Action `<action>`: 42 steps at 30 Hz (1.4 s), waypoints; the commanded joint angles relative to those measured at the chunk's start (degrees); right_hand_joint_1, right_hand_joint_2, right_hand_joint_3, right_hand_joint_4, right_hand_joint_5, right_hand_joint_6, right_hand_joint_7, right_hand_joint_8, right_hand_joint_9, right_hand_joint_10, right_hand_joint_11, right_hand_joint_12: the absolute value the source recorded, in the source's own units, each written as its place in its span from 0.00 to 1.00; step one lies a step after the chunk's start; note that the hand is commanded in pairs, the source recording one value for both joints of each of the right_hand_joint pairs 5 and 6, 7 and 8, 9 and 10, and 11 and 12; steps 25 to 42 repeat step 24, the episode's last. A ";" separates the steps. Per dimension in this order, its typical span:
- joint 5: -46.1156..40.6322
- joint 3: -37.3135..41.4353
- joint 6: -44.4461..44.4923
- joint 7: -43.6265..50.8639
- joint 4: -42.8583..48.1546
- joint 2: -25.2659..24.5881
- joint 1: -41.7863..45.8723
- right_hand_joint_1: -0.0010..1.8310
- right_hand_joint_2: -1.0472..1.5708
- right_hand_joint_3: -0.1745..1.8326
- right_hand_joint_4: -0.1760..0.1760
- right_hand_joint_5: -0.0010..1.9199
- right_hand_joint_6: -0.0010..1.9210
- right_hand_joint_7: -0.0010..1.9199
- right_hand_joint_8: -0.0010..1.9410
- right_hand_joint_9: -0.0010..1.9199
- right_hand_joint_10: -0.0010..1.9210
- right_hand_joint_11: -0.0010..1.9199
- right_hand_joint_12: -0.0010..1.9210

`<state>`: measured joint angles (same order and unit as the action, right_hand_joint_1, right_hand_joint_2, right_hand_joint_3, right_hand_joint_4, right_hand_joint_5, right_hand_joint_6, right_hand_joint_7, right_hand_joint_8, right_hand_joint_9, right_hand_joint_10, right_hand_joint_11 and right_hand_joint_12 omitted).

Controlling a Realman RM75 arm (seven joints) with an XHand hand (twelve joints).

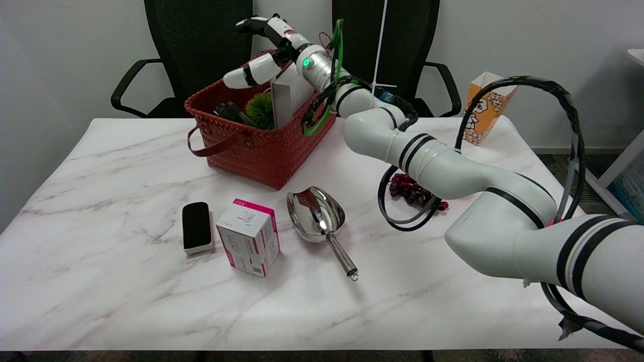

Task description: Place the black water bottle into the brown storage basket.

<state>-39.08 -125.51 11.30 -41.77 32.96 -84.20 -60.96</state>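
- Head view: the right hand (pixel 266 50) hovers above the basket (pixel 261 146) at upper centre of the frame, fingers spread, holding nothing.
- The bottle (pixel 229 110) lies inside the basket's left part, beside a green ball (pixel 260 109) and a white box (pixel 287 95).
- Lower centre, on the table (pixel 100 281): a black eraser (pixel 196 227), a pink box (pixel 249 236), a metal scoop (pixel 319 218).

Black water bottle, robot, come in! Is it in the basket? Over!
Right robot hand open, above the brown woven storage basket. Black water bottle lying inside, beside a green spiky ball. Nothing in the way.
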 commanded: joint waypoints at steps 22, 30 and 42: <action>-5.52 43.73 17.33 1.62 56.30 23.84 64.28 0.61 0.53 0.45 0.50 0.24 0.24 0.25 0.25 0.28 0.28 0.29 0.29; -5.97 41.95 19.31 1.62 56.64 23.32 66.12 0.61 0.53 0.45 0.50 0.24 0.24 0.26 0.25 0.29 0.29 0.29 0.29; -5.97 41.95 19.31 1.62 56.64 23.32 66.12 0.61 0.53 0.45 0.50 0.24 0.24 0.26 0.25 0.29 0.29 0.29 0.29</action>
